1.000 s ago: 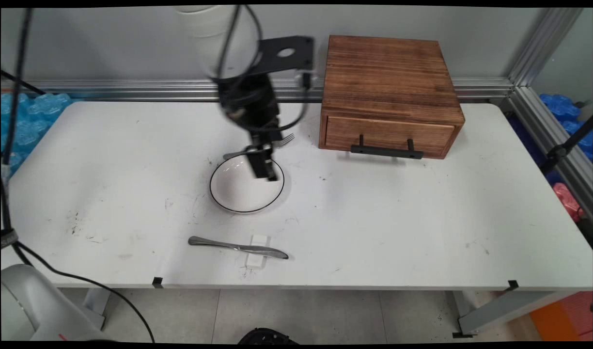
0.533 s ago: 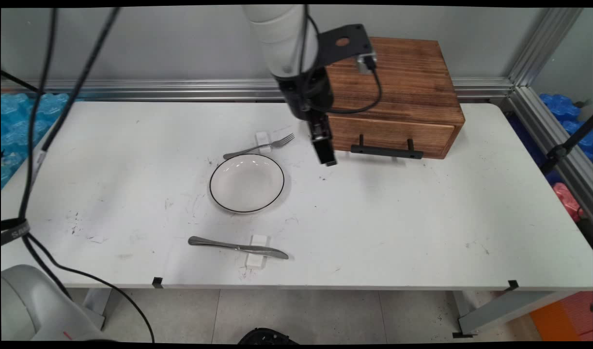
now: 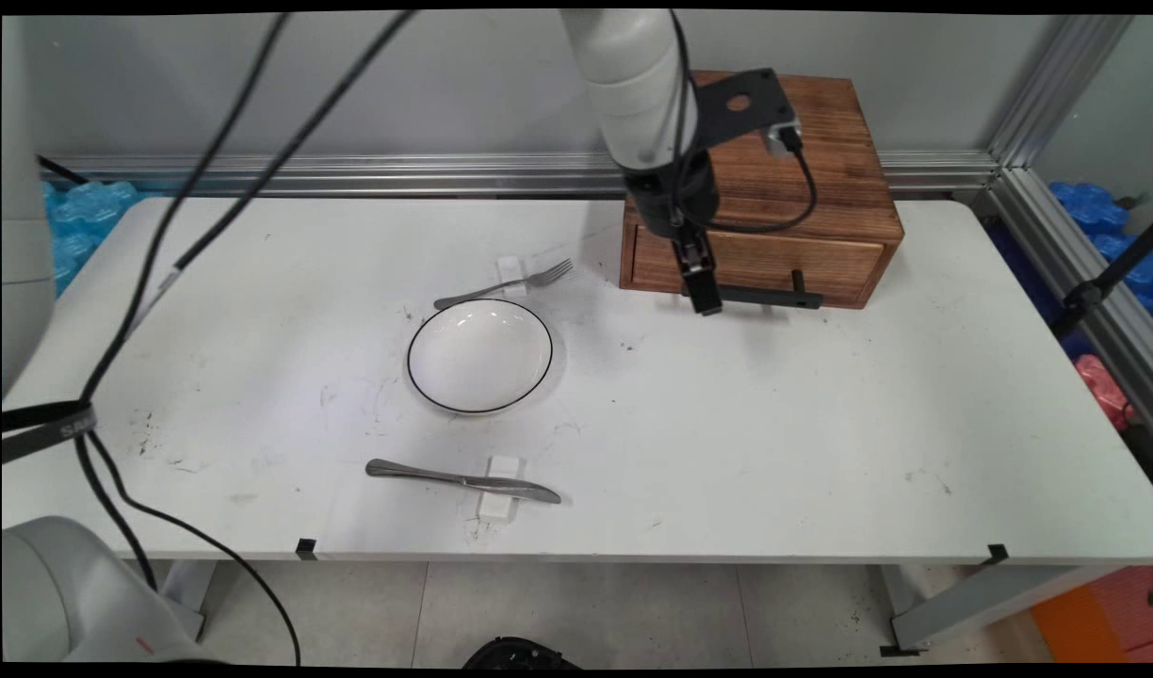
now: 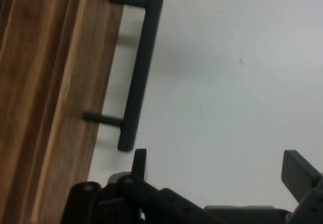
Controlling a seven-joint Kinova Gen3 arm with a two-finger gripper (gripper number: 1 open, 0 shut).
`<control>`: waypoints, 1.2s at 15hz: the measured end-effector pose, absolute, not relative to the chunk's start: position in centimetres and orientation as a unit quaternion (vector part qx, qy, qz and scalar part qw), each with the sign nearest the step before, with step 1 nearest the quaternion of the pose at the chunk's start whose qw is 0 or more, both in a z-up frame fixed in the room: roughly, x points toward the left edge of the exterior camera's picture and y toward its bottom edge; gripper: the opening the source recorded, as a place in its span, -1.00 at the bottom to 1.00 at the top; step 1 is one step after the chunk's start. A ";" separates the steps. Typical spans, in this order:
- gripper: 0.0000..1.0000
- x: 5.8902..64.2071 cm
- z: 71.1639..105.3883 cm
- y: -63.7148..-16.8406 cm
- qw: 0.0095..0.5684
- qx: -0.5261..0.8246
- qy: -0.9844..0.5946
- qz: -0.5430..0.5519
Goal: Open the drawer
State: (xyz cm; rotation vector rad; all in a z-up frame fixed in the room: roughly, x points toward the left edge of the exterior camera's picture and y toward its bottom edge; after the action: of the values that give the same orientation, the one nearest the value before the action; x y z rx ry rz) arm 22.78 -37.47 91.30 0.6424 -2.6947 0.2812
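My black two-finger gripper (image 3: pixel 707 303) hangs fingers-down in front of the brown wooden drawer box (image 3: pixel 760 179), its fingers spread apart with nothing between them (image 4: pixel 217 166). In the hand view one fingertip (image 4: pixel 140 159) sits just beside the near end of the black bar handle (image 4: pixel 139 72), the other fingertip (image 4: pixel 298 171) stands well out over bare table. I see no contact between finger and handle. In the main view the gripper covers the left end of that handle (image 3: pixel 765 297), which runs along the closed drawer front (image 3: pixel 755 259) at the table's far side.

Left of the box, on the white table (image 3: pixel 774 424), a silver metal fork (image 3: pixel 506 284) lies across a small white block (image 3: pixel 511 266). Just nearer than the fork sits the round white plate with a thin black rim (image 3: pixel 479 356), which is empty. Near the table's front edge a silver metal knife (image 3: pixel 459 481) lies across a second small white block (image 3: pixel 501 490), well apart from the gripper
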 end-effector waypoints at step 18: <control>1.00 18.0 82.0 -44.6 0.172 0.167 -0.965 0.104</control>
State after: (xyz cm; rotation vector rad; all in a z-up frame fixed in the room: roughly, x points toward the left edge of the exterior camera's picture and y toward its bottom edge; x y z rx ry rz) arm 17.95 -44.64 81.99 0.4728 -2.7406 0.2958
